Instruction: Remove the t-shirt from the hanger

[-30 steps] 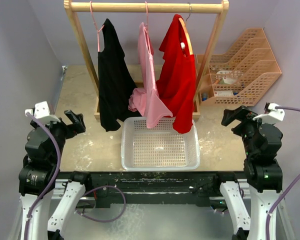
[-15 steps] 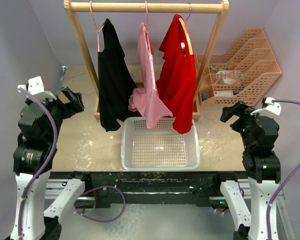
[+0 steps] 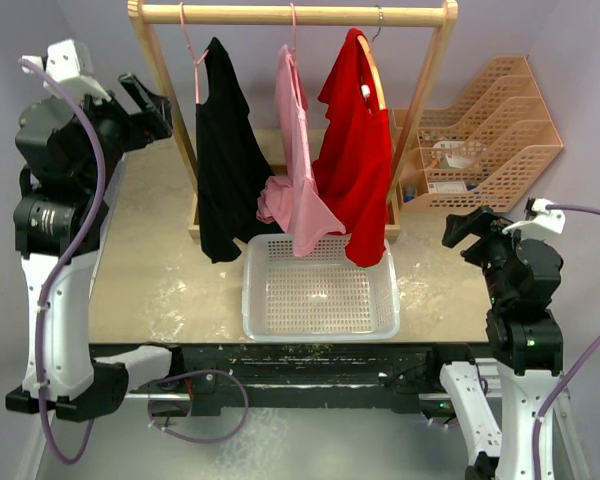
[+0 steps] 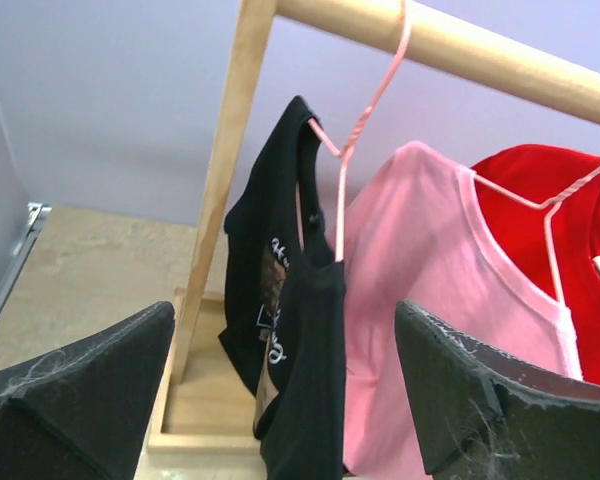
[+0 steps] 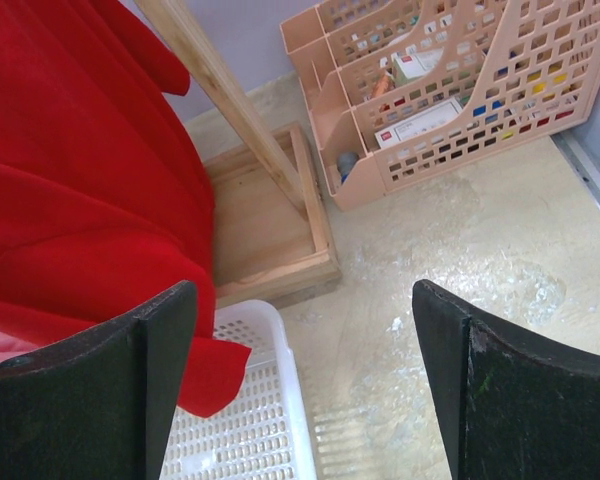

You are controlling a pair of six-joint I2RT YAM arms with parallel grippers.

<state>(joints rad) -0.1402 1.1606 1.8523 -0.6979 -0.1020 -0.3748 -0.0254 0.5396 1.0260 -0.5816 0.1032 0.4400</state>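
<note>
Matt cloth t-shirt (image 3: 225,170), smooth wooden rack (image 3: 290,14), perforated plastic basket (image 3: 247,295)

The red t-shirt (image 3: 355,160) hides most of its hanger (image 3: 377,85); the organizer (image 3: 500,150) contents are too small to tell.

I see a black t-shirt (image 4: 305,390) with a pale print (image 4: 271,300), a pink t-shirt (image 4: 412,230), a red t-shirt (image 3: 355,160). The hanger (image 4: 339,200) is pink.

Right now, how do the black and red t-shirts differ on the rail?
The black t-shirt hangs leftmost on a thin pink hanger; the red t-shirt rightmost on a broad tan hanger. The red hem overlaps the white basket; the black hem ends left of it. Both are still hung.
</note>
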